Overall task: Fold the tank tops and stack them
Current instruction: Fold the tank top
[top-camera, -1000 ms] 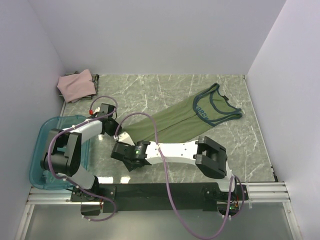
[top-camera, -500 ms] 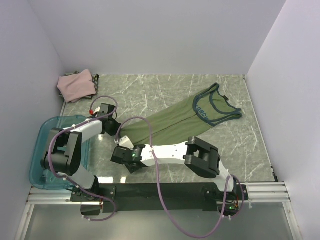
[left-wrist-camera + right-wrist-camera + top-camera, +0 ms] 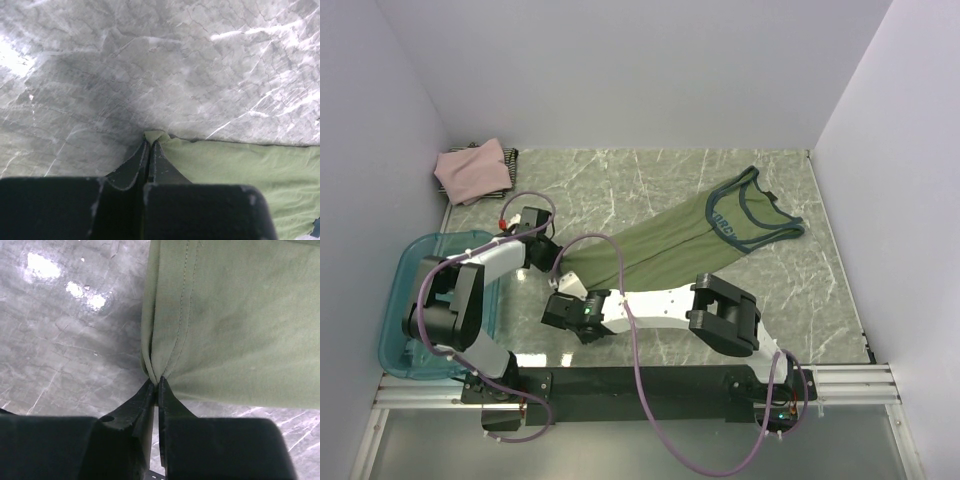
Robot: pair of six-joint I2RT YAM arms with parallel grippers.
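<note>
Right arm's elbow (image 3: pixel 723 318) drawn left since a second ago, olive-green tank top (image 3: pixel 700 235) stretched from far right to near left, left gripper (image 3: pixel 555 265) and right gripper (image 3: pixel 567 283) at its near-left hem, left wrist: jaws pinching hem corner (image 3: pixel 156 136), right wrist: jaws pinching bunched hem (image 3: pixel 156 371).

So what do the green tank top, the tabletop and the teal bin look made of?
Green tank top: soft matte cloth, with stitched seams and gathered folds. Tabletop: grey veined stone look, glossy with glare; possibly laminate. Teal bin: seemingly translucent plastic, smooth rim.
</note>
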